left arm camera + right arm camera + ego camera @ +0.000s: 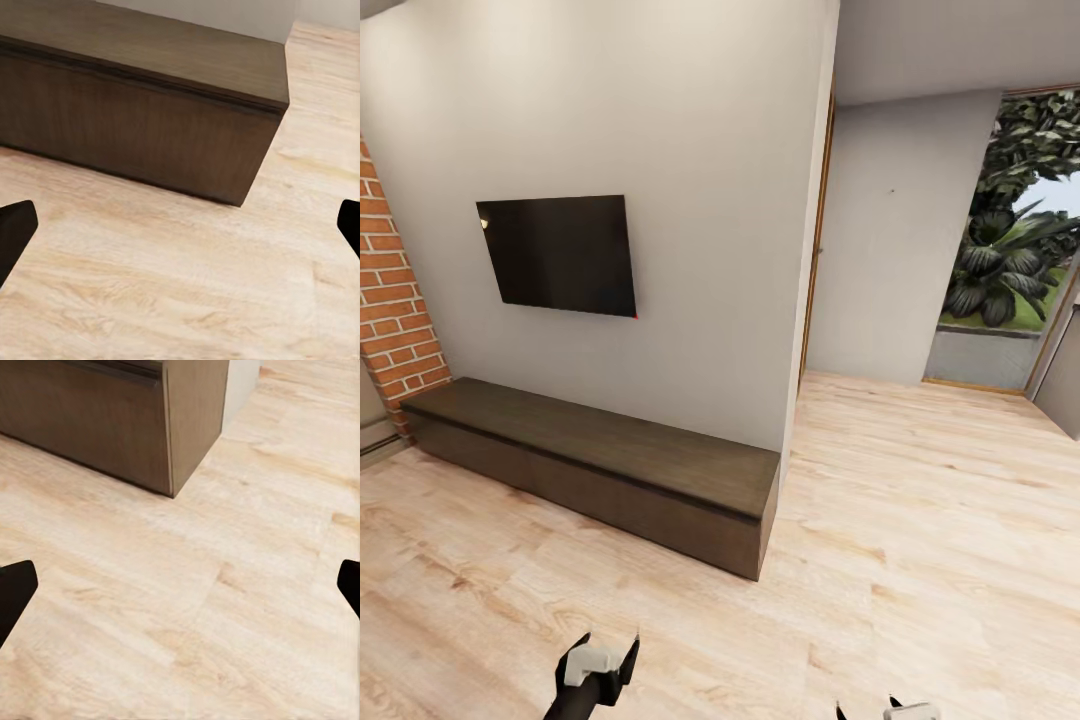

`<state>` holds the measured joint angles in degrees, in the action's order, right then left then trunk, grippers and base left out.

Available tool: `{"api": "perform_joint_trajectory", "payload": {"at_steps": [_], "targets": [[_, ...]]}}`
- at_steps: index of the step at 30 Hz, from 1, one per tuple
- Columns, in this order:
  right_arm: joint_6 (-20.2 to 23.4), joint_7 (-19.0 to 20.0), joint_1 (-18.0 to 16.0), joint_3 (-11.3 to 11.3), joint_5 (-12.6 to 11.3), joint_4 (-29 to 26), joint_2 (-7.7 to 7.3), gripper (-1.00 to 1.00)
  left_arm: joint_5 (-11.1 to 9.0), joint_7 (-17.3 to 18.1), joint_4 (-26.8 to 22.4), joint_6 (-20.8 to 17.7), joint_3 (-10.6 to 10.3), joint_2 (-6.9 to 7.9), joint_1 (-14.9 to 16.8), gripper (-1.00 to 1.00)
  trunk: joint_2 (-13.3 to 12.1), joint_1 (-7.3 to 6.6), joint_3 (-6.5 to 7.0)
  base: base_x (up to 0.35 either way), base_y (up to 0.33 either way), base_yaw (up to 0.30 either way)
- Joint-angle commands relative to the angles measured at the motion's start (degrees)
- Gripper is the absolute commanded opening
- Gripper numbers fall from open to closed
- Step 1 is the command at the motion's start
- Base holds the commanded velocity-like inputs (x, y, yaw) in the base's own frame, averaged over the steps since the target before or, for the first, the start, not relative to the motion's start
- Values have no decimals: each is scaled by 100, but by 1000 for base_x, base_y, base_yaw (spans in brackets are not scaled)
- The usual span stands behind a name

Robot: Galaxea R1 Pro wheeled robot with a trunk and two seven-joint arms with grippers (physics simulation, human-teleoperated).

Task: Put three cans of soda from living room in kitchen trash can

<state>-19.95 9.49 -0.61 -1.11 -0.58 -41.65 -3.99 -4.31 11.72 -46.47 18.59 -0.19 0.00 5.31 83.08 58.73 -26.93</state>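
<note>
The cans of soda and the tash can are out of view. I am in the living room, facing a white wall above a light wood floor [920, 540]. My left gripper [608, 642] sits at the lower edge of the head view, open and empty. In the left wrist view the left gripper [180, 225] has its dark fingertips [15, 229] spread wide over bare floor, in front of a low cabinet. At the bottom edge, just the tips of my right gripper [867, 708] poke into view. In the right wrist view the right gripper [180, 585] is open, with nothing between its fingers.
A long low dark wood cabinet [610, 450] runs along the wall under a black TV [558, 255]. Red brick wall [390, 300] stands at the left. Right of the wall's end, a passage [900, 250] opens toward a glass door with plants [1015, 230] behind it.
</note>
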Motion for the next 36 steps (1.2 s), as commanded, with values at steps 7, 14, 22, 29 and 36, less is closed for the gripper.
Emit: {"api": "perform_joint_trajectory", "payload": {"at_steps": [7, 14, 22, 29, 36], "targets": [[-10, -39, -7, -2, -10, 260, -15, 100, 7, -12, 819, 4, 3, -8, 12, 100, 0, 0, 0, 0, 0, 0], [-11, -49, -7, -3, -11, 328, -28, 100, 37, -10, 960, 4, -5, -8, 13, 100, 0, 0, 0, 0, 0, 0], [-9, -55, -9, -4, -12, 365, -32, 100, 63, -11, 1017, 4, -1, 25, 14, 100, 0, 0, 0, 0, 0, 0], [-9, -61, -9, -4, -12, 407, -14, 100, 60, -9, 1015, 4, -13, 130, 13, 100, 0, 0, 0, 0, 0, 0], [-10, -61, -9, -4, -12, 411, -13, 100, 68, -11, 1023, 4, -19, 130, 14, 100, 0, 0, 0, 0, 0, 0]]}}
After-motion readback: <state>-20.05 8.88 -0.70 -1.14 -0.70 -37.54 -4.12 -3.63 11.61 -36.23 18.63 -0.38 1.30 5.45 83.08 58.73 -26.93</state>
